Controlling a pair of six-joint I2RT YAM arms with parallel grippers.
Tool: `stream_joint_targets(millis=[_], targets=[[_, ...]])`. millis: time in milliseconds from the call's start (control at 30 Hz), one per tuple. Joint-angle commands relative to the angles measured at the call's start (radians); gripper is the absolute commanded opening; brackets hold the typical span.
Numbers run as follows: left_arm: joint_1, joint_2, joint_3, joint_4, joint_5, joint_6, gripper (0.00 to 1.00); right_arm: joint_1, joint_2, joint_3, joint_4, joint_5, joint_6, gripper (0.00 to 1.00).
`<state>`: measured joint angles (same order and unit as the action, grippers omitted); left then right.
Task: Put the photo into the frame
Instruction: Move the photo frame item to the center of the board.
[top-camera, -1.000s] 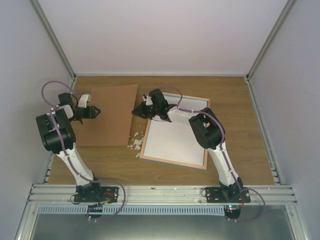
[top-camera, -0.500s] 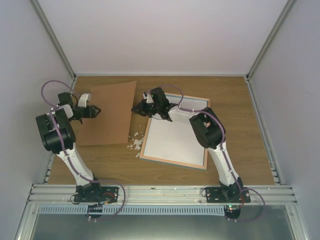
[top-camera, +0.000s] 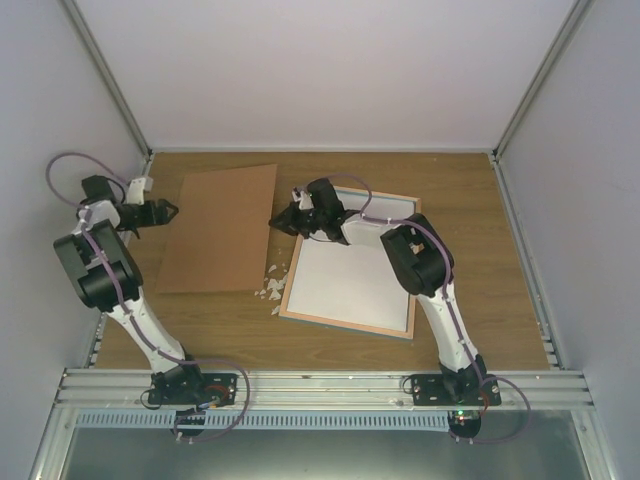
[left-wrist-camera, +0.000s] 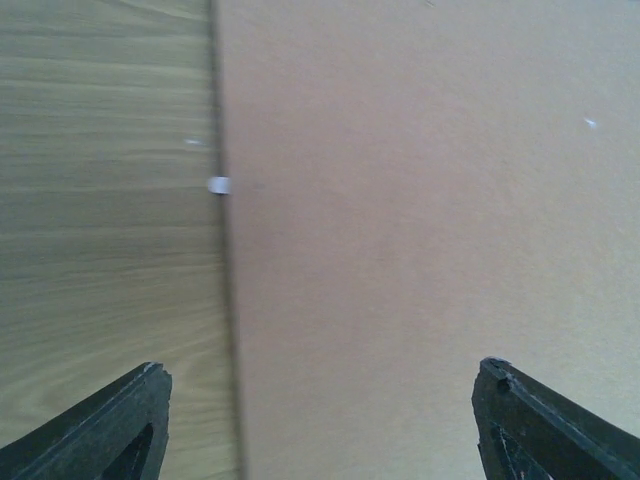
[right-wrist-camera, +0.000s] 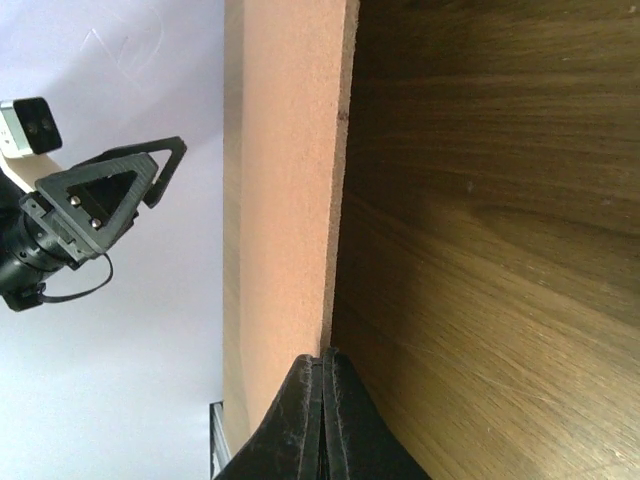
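frame (top-camera: 345, 324) lay flat beside the backing board (top-camera: 220, 230); photo not visible. left gripper (top-camera: 168, 211) stood open, right gripper (top-camera: 282, 222) closed on the backing board's edge. risk: closed tips could shove the frame askew.

On the one wooden table (top-camera: 330, 350) I count two robot arms, the left arm (top-camera: 100, 270) and the right arm (top-camera: 420, 265), one brown board (top-camera: 220, 228), one frame (top-camera: 345, 324) with one white sheet (top-camera: 350, 275) inside it, and one small heap of white scraps (top-camera: 270, 290).
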<state>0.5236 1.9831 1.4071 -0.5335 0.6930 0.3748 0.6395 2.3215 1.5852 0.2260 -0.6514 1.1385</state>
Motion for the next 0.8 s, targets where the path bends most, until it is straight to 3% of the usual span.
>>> stream_joint_targets(millis=[0,200,767], targets=[[0.036,0.027,0.022,-0.037,-0.022,0.025,0.82,-0.016,-0.095,-0.035,0.067,-0.018,-0.031,0.01],[0.012,0.073,-0.021,-0.021,-0.032,0.035,0.77,-0.027,-0.164,-0.107,0.078,-0.026,-0.038,0.01],[-0.255,0.040,-0.211,0.043,0.021,0.023,0.71,-0.168,-0.371,-0.423,-0.036,-0.061,-0.184,0.01]])
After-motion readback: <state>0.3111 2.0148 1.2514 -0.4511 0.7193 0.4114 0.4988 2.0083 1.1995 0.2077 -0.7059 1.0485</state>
